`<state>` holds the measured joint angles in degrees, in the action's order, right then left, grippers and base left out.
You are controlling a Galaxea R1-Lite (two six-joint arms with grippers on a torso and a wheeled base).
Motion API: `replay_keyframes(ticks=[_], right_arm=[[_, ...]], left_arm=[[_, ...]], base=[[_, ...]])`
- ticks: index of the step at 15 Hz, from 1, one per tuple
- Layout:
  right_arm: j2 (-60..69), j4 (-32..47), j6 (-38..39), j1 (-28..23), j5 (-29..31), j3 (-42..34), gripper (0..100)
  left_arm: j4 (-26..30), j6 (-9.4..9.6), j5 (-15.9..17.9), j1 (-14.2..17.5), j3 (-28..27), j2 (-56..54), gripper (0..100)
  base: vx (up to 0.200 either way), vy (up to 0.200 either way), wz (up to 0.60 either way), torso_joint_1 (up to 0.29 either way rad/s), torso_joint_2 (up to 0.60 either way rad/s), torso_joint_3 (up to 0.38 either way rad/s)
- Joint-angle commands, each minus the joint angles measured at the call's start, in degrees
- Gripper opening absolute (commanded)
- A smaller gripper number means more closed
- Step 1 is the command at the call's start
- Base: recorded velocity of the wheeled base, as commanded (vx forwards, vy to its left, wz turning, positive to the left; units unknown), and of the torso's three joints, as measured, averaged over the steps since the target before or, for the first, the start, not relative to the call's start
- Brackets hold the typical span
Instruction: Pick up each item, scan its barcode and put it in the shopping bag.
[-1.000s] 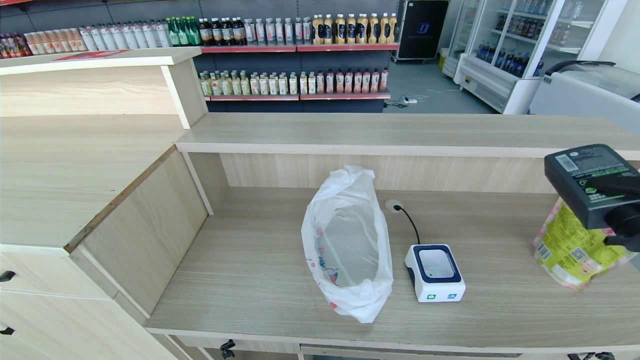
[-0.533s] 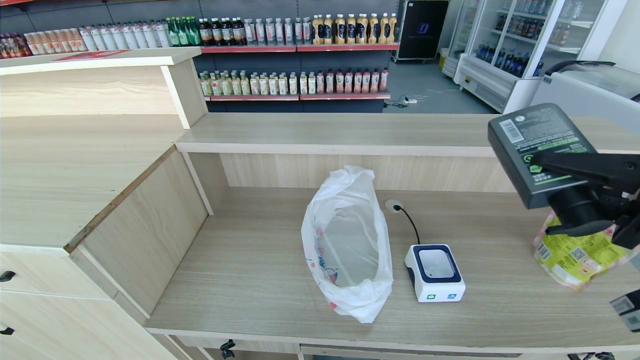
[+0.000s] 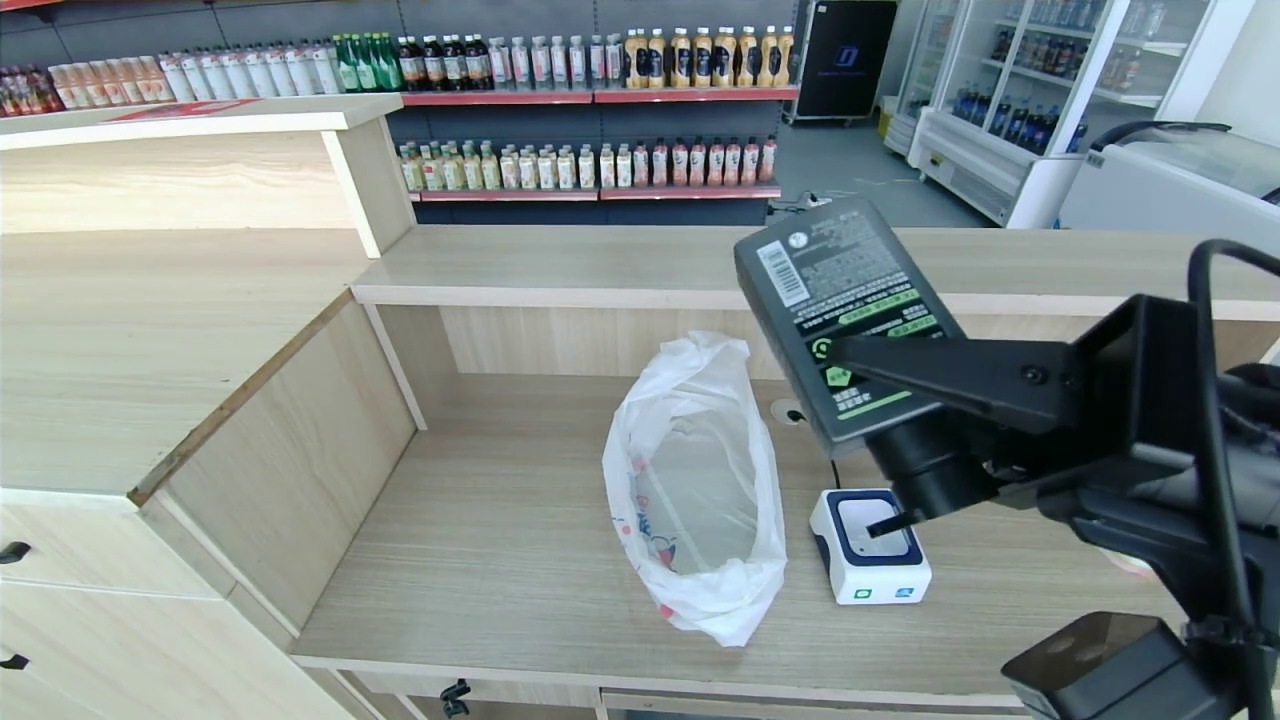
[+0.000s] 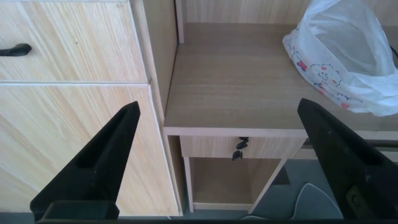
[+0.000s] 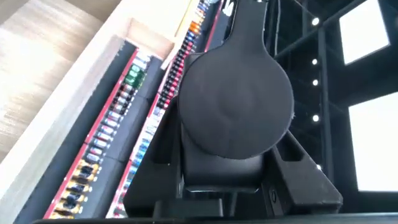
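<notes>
Nearest, the left gripper (image 4: 217, 106) is seen out in front of the counter's (image 3: 500, 560) front edge, well to the left of the scanner (image 3: 868, 545). Its fingers (image 4: 99, 168) are spread wide and nothing is held between them. A drawer (image 4: 205, 146) with a key hanging from it is set under the counter edge there.

Above the scanner, a dark flat bottle (image 3: 840, 320) is clamped in the right gripper (image 3: 862, 432). The fingers are closed on the bottle's lower part, next to the black cap (image 3: 930, 470). The bottle is held in the air and tilted, with the cap end kept low and toward the robot, over the scanner. The other end is raised up and away, behind the scanner and slightly to its left. A white barcode (image 3: 783, 272) is carried on the face turned upward, away from the scanner.

The scanner itself is stood on the counter with its window facing up. The shopping bag (image 3: 695, 490) is laid just to the left of the scanner, its mouth open.

Behind the scanner, a black cable (image 3: 835, 472) is run toward a round hole in the counter. Farther behind the scanner a raised ledge (image 3: 620, 265) is built across the counter, and beyond that, shelves (image 3: 600, 95) of drinks are lined up.
</notes>
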<state>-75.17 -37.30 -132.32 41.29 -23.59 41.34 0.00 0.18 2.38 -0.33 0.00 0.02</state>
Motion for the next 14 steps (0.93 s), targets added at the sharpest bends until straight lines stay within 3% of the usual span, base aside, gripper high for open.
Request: replay_keyframes(ticks=[1, 4, 9, 14], right_arm=[[0.64, 0.13, -1.10, 0.46, -0.32, -2.75, 0], [3.36, 0.13, -4.88, 1.25, -2.78, -3.63, 0], [6.79, 0.21, -10.68, 5.38, -2.87, -8.29, 0], [6.70, -1.28, -14.11, 7.67, -2.78, -8.38, 0]], left_arm=[[0.00, -0.01, 0.00, -0.02, 0.00, 0.06, 100], [0.00, -0.01, 0.00, -0.02, 0.00, 0.06, 100], [0.00, -0.01, 0.08, -0.02, 0.00, 0.06, 100], [0.00, -0.01, 0.00, -0.02, 0.00, 0.06, 100]], base=[[0.000, 0.000, 0.00, 0.000, 0.00, 0.000], [0.000, 0.000, 0.00, 0.000, 0.00, 0.000], [0.000, 0.000, 0.00, 0.000, 0.00, 0.000], [0.000, 0.000, 0.00, 0.000, 0.00, 0.000]])
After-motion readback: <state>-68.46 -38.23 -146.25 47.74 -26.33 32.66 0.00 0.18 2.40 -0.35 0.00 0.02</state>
